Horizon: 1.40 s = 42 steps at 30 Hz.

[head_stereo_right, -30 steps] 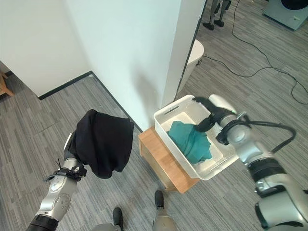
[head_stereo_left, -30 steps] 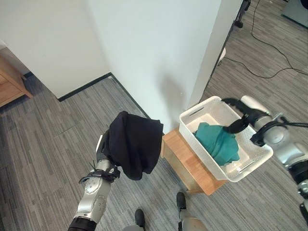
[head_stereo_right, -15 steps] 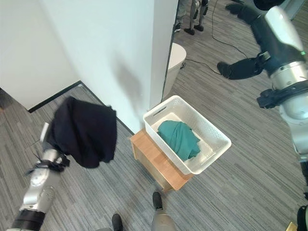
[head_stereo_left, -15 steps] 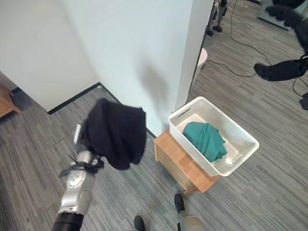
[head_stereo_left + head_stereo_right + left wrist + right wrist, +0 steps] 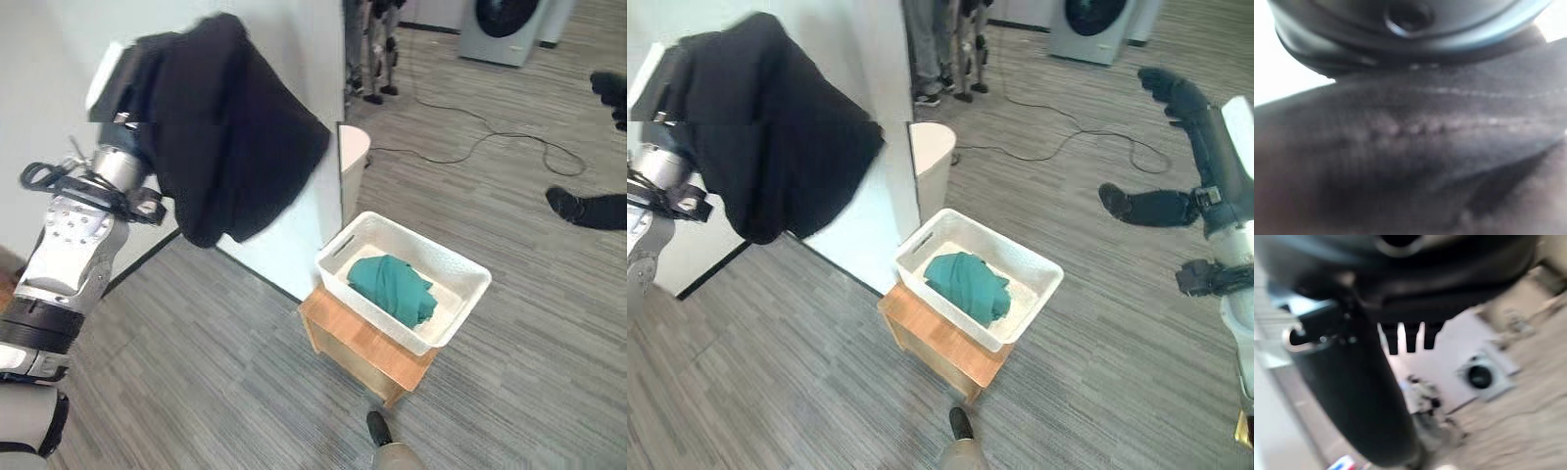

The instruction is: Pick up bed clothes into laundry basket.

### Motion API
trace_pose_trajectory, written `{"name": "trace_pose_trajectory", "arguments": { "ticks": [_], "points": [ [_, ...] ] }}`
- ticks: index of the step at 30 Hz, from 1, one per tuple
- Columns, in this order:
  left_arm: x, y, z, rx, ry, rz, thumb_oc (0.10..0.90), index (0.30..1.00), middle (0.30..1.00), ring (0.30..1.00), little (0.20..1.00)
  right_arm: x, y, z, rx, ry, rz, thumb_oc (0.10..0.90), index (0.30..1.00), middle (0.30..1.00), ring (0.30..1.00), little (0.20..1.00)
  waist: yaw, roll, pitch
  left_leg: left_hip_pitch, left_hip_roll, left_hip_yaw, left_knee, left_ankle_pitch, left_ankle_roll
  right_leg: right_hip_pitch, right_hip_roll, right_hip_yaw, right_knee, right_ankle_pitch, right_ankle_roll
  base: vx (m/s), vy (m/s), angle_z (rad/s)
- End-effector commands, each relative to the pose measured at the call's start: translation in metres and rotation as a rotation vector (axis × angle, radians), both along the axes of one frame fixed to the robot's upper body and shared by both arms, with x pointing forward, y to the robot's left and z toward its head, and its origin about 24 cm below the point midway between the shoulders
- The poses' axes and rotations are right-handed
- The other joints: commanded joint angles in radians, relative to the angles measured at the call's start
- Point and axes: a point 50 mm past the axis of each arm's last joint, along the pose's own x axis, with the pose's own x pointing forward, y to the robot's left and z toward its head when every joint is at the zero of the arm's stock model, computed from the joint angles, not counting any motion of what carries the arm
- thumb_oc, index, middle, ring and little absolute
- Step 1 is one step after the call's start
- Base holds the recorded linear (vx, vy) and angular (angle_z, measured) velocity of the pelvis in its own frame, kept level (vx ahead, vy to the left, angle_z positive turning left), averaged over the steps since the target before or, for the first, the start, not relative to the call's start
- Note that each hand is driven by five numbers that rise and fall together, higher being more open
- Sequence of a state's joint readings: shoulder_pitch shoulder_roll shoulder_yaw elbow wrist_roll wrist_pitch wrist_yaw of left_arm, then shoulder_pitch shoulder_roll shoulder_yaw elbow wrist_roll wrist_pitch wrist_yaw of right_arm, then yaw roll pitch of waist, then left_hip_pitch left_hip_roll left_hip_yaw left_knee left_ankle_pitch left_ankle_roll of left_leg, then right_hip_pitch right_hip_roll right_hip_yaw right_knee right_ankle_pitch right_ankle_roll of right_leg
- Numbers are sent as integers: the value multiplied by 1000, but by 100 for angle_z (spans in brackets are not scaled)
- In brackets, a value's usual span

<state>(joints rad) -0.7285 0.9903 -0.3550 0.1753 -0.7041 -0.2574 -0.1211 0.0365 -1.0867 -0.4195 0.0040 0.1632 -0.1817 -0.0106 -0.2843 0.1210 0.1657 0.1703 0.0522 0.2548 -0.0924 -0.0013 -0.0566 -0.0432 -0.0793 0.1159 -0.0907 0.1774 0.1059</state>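
A black garment (image 5: 220, 122) hangs in the upper left of the left eye view, at the end of the raised left arm so that it covers the left hand; how that hand's fingers are set cannot be told, and the left wrist view shows dark stitched fabric pressed close against the camera. At centre right of the same view a white laundry basket (image 5: 446, 266) with perforated walls sits on a low wooden stand (image 5: 353, 343) on the grey plank floor (image 5: 196, 372). A bundled teal cloth (image 5: 394, 288) lies inside the basket, toward its near side. The black garment is well apart from the basket, up and to the left of it, in front of a white wall corner (image 5: 328, 59). A white bin (image 5: 353, 166) stands just behind that corner. The right hand (image 5: 1185, 103) is raised at the upper right of the right eye view, its dark fingers straight and spread, holding nothing. A washing machine (image 5: 1092, 24) stands at the top edge, beyond a black cord (image 5: 470, 137) looping across the floor.
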Motion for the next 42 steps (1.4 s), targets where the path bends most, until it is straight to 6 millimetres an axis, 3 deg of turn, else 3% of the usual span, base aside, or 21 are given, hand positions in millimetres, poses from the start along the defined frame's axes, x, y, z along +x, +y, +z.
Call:
{"name": "trace_pose_trajectory", "arguments": {
  "ticks": [1,7,12,15,16,17,19,20,25,32,42],
  "points": [
    [-17,-1,73,1,-298,-17,400,300,300,300,300,-24,-11,52,26,-331,-38,800,900,900,900,900,5,-72,-130,-46,7,16,5,9,-45,95,-52,-15,80,-168,74,9,-2,-34],
    [-19,-8,101,31,-395,11,400,300,300,300,300,-38,-28,35,137,-331,-78,800,900,900,900,900,-26,-58,-131,-42,7,34,5,5,-46,88,-50,-3,77,-165,79,14,-4,-11],
    [-10,-1,114,60,-399,87,400,300,300,300,300,-37,-22,9,196,-252,-45,800,900,900,900,900,-57,-41,-115,-37,8,76,5,3,-44,61,-43,31,80,-150,89,19,6,-17],
    [-3,6,117,64,-374,137,400,300,300,300,300,-33,-12,-15,266,-194,7,800,900,900,900,900,-80,-30,-104,-39,8,99,5,2,-43,45,-40,52,77,-139,95,38,8,-23],
    [3,9,118,54,-359,164,400,300,300,300,300,-29,-1,-37,363,-158,62,800,900,900,900,900,-93,-19,-96,-40,9,118,5,2,-43,36,-38,67,69,-132,99,43,10,-20],
    [3,8,118,57,-359,164,400,300,300,300,300,-29,-1,-38,367,-157,64,800,900,900,900,900,-92,-21,-97,-40,9,119,5,1,-44,35,-37,68,69,-131,99,43,8,-26],
    [10,6,118,52,-341,170,400,300,300,300,300,-27,16,-70,484,-52,149,800,900,900,900,900,-109,-11,-79,-47,9,135,5,4,-45,19,-37,83,62,-122,102,19,0,-40],
    [10,5,119,55,-340,169,400,300,300,300,300,-28,17,-70,487,-51,150,800,900,900,900,900,-109,-13,-81,-48,9,136,5,4,-45,18,-37,83,62,-122,102,22,1,-25],
    [24,1,125,56,-298,193,400,300,300,300,300,-35,50,-123,580,262,289,800,900,900,900,900,-139,5,-47,-70,5,145,5,6,-50,-5,-45,89,49,-113,109,16,-1,-8],
    [32,14,124,57,-265,277,400,300,300,300,300,-37,68,-147,675,377,361,800,900,900,900,900,-156,23,-13,-93,3,198,5,11,-54,-50,-40,125,18,-78,126,25,1,-13],
    [35,28,117,47,-238,344,400,300,300,300,300,-39,76,-155,653,448,386,800,900,900,900,900,-163,33,22,-120,7,229,5,16,-61,-94,-34,140,10,-67,132,15,-12,-15]
  ]
}}
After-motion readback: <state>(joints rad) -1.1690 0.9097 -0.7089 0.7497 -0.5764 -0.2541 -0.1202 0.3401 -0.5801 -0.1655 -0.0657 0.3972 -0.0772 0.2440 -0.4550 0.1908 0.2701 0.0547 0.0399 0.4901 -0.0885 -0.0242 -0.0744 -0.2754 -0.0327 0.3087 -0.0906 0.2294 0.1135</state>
